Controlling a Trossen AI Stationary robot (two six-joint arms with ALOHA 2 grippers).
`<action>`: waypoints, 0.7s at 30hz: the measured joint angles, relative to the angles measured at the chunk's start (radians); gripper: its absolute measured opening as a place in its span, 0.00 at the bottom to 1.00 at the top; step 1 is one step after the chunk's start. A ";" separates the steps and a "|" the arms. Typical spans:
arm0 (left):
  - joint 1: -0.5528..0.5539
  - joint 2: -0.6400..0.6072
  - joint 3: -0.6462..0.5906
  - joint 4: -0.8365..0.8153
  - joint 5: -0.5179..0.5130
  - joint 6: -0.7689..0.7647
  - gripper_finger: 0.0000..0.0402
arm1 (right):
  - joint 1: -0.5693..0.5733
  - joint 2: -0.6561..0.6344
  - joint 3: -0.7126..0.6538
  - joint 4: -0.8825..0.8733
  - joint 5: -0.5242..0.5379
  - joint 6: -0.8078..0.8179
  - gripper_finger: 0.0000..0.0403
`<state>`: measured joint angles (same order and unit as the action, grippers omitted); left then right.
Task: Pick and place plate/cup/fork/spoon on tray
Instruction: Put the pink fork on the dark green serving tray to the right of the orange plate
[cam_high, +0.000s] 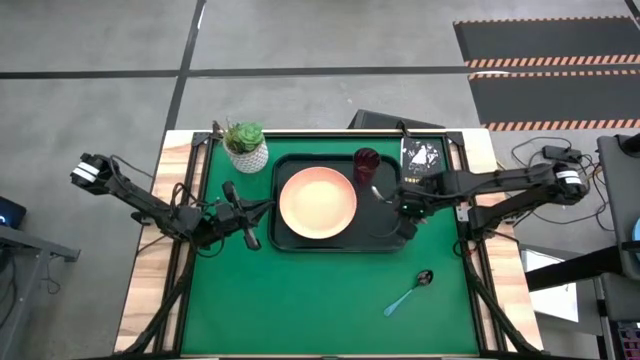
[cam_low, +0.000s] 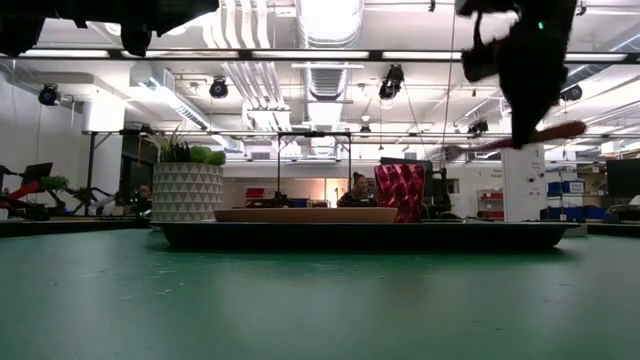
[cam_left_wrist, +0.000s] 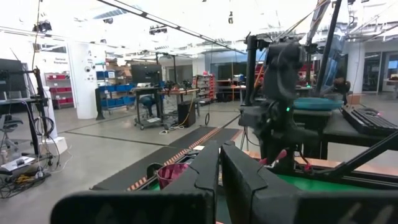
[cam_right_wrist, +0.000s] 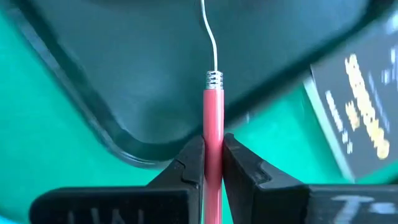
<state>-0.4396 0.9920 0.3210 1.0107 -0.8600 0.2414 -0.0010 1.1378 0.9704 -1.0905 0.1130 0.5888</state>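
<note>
- High view: the tray (cam_high: 284, 236) holds the plate (cam_high: 318, 202) and the cup (cam_high: 366, 163); the spoon (cam_high: 408, 292) lies on the mat, near right.
- Low view: the fork (cam_low: 535, 135) hangs above the tray's right end.
- Left wrist view: the left gripper (cam_left_wrist: 219, 178) is nearly closed, empty.
- Right wrist view: the right gripper (cam_right_wrist: 212, 157) clamps the fork's handle.

Overhead camera looks straight down; the table-level one faces across, both sharing the tray (cam_high: 285, 238); wrist cameras sit close.
</note>
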 joint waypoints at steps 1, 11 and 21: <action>0.000 0.000 0.000 0.000 0.000 0.000 0.00 | 0.000 -0.003 -0.020 -0.005 0.000 0.034 0.07; 0.002 -0.005 0.005 0.002 0.000 0.006 0.00 | -0.008 0.039 -0.121 0.090 0.138 0.468 0.07; 0.003 -0.004 0.005 0.001 0.000 0.009 0.00 | -0.008 0.228 -0.127 0.201 0.144 0.671 0.07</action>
<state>-0.4370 0.9877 0.3264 1.0116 -0.8600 0.2508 -0.0090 1.3656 0.8436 -0.8897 0.2568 1.2601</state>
